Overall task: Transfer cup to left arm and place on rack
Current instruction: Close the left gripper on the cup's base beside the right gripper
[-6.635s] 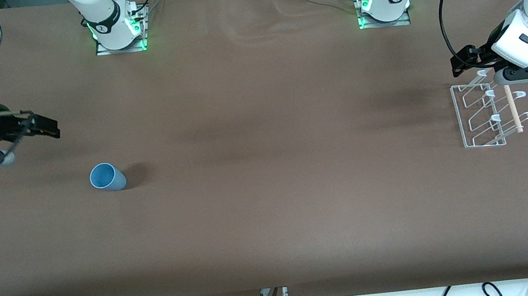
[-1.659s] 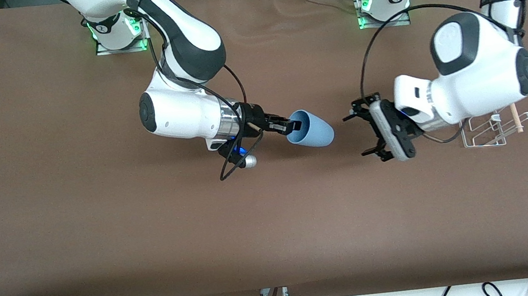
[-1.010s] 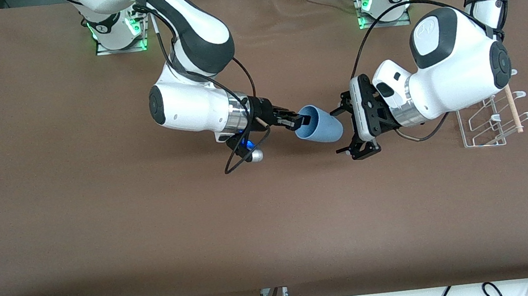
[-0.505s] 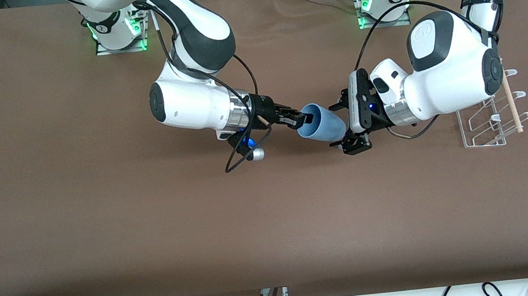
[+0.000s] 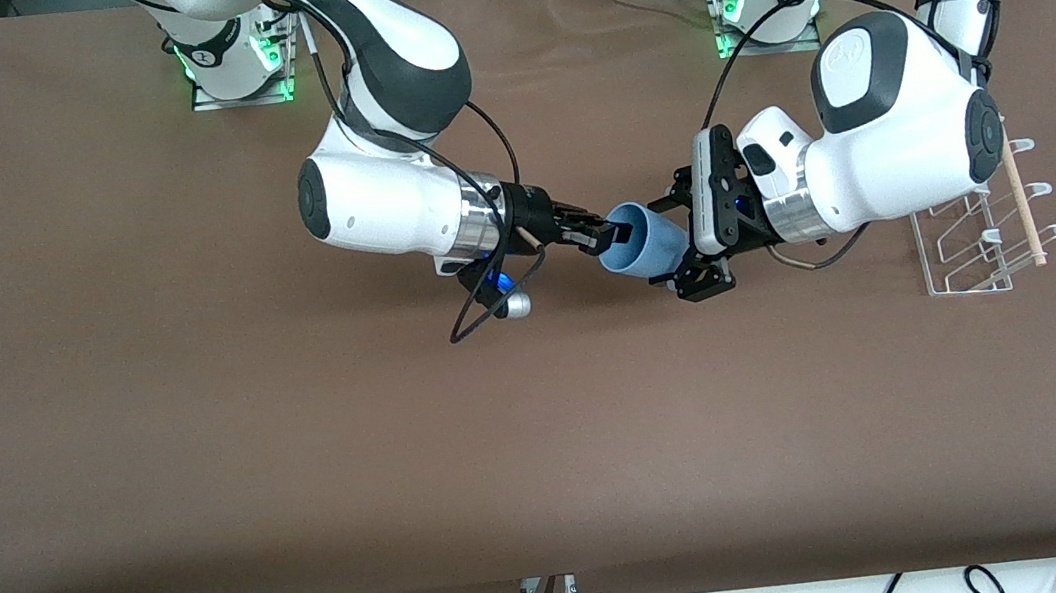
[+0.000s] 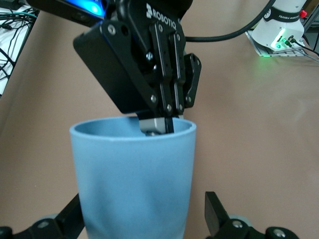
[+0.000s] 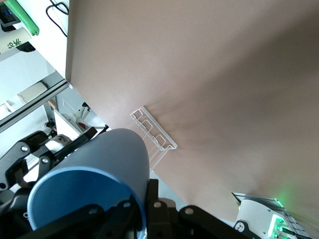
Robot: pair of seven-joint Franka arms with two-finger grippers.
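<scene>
The handover is under way: the right end effector (image 5: 593,237) pinches the rim of the cup (image 5: 645,245) in mid-air over the tabletop (image 5: 205,457), while the left end effector (image 5: 689,241) straddles its base, fingers spread. Next, I'd say, it must clamp before the right lets go. The rack (image 5: 978,226) waits beside the left arm. "ROBOTIQ" reads on the right end effector.

Light-blue cup (image 5: 648,246), brown table (image 5: 205,457), white rack (image 5: 975,247)

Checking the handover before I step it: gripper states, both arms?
Right gripper: shut on the cup rim, held above the table.
Left gripper: open, fingers either side of the cup's base, not gripping.
</scene>
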